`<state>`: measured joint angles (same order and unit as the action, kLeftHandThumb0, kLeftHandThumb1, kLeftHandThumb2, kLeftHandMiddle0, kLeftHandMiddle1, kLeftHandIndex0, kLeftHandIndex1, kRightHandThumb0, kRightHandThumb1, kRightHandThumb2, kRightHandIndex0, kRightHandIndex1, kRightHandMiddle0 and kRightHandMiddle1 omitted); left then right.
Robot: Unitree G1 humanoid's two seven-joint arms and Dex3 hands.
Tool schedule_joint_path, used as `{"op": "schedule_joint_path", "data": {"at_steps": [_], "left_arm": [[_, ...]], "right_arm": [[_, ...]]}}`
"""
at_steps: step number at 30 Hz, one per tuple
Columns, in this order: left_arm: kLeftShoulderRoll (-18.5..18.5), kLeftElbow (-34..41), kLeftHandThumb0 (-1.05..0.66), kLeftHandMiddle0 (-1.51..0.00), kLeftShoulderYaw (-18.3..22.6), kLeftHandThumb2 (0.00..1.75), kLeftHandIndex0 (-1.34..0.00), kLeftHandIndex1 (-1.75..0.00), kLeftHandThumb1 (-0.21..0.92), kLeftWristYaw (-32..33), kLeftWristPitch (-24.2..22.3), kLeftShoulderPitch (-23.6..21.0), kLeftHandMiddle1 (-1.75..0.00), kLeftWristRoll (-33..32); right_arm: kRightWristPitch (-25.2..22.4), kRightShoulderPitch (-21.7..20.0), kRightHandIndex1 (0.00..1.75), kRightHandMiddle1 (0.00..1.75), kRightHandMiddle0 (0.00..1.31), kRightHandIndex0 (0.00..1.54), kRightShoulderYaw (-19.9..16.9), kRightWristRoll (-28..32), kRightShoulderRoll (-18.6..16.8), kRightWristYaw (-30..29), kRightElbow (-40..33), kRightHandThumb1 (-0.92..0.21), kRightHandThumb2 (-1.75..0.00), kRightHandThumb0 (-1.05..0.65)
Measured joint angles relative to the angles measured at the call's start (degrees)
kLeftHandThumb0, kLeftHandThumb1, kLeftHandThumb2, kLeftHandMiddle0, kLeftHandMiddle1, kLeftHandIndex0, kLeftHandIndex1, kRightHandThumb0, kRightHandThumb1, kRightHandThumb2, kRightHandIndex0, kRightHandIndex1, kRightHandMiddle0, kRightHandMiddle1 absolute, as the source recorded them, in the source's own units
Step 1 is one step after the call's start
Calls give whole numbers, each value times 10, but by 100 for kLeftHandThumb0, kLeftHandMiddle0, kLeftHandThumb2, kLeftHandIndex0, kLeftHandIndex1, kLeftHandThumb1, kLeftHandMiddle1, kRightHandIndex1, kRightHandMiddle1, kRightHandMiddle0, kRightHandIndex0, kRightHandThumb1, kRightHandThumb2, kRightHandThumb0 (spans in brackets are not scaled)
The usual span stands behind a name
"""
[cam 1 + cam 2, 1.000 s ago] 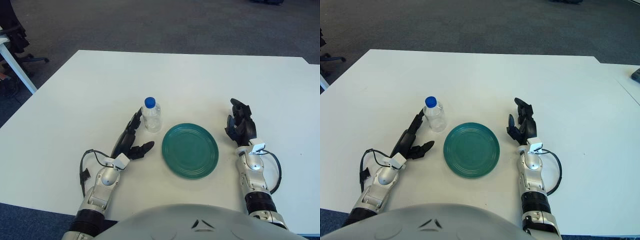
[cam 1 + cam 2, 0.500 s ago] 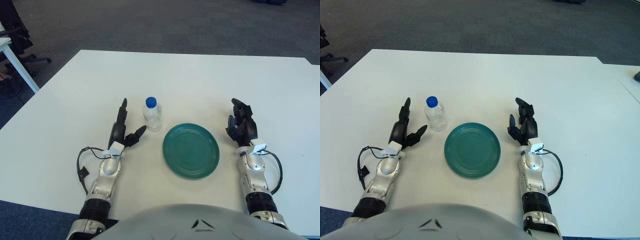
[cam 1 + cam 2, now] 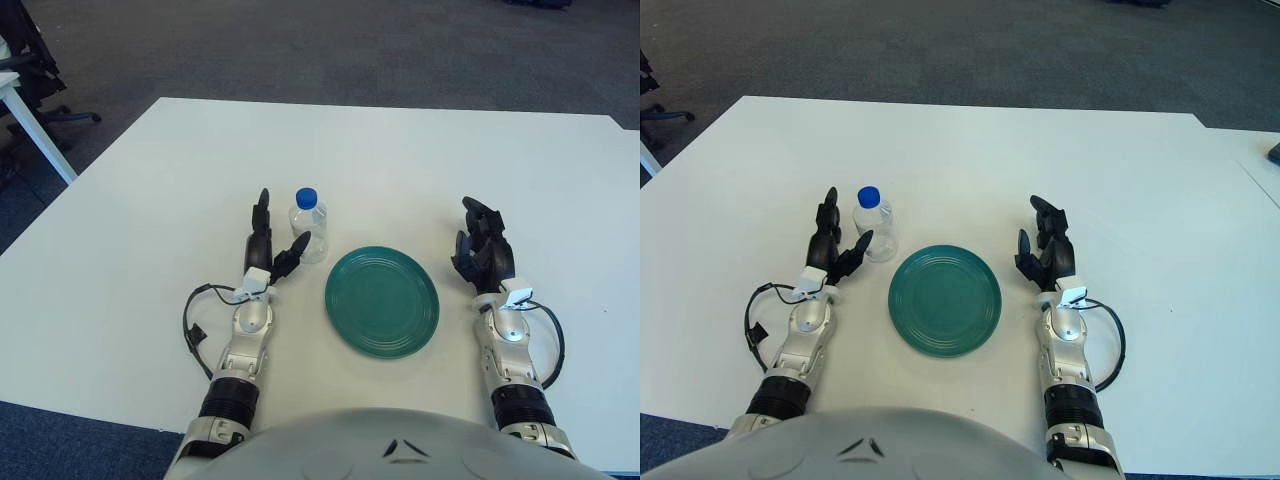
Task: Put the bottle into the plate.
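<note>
On the broad white table point(image 3: 400, 160), with open room on every side, the green plate point(image 3: 381, 301) lies just right of my left hand point(image 3: 268, 262), whose spread fingers are just left of, but do not yet grip, the upright bottle point(image 3: 309, 224), while my right hand point(image 3: 483, 256) waits loosely curled and empty beyond the plate.

— Where's my left hand point(image 3: 268, 250)?
— Out ahead of its forearm, palm turned inward, fingers point(image 3: 261, 212) spread and pointing forward, thumb angled off to the right. Holding nothing.
— And my right hand point(image 3: 482, 251)?
— Level ahead of its wrist, fingers loosely curled, nothing in it.
</note>
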<state>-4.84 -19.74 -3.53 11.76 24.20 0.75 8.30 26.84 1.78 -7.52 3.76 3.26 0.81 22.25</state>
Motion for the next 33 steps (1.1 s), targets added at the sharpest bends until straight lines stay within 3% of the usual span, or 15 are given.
{"op": "schedule_joint_path", "data": {"at_steps": [10,15,28,33], "left_arm": [[-2,25,-92,-32,-9,17,0,-68,92,4,-41,6,-7,23],[-1,35,-97,-37,-13,26,0,-73,92,5,-53,9,-8,35],[11,51,-105,-37,-34,56,0,-78,92,26,-66,25,-6,89],[25,29,-105,-37,-38,60,0,-88,92,23,-41,20,-6,91]], "right_arm": [[0,5,15,75,0,55,2,-2,-5,-4,-6,-77,-85,-33],[-1,8,15,74,0,53,4,-3,-6,-6,-10,-77,-87,-33],[-2,13,16,72,0,51,7,-4,-8,-7,-16,-81,-80,-39],[-2,13,17,74,0,52,7,-3,-8,-7,-16,-80,-80,-37]]}}
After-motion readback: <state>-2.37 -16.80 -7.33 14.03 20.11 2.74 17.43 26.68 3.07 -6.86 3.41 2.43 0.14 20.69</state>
